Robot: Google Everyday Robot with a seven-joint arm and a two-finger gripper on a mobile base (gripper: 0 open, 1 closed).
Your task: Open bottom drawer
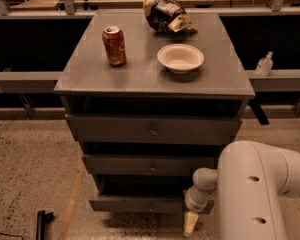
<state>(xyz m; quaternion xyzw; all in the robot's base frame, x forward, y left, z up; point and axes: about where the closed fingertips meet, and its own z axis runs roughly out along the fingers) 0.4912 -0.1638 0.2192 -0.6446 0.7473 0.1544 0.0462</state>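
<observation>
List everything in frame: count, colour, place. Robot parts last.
cabinet: 1, grey, centre, three drawers
top drawer: 1, grey, just under the cabinet top
middle drawer: 1, grey, between the other two
bottom drawer: 1, grey, lowest, near the floor
soda can: 1, red, upright, left on the cabinet top
bowl: 1, white, right of the can
crumpled bag: 1, dark with yellow, back of the cabinet top
small bottle: 1, clear, on the ledge at right
black object: 1, on the floor lower left, unidentifiable
arm: 1, white, lower right
end effector: 1, cream tip, pointing down by the bottom drawer's right end
</observation>
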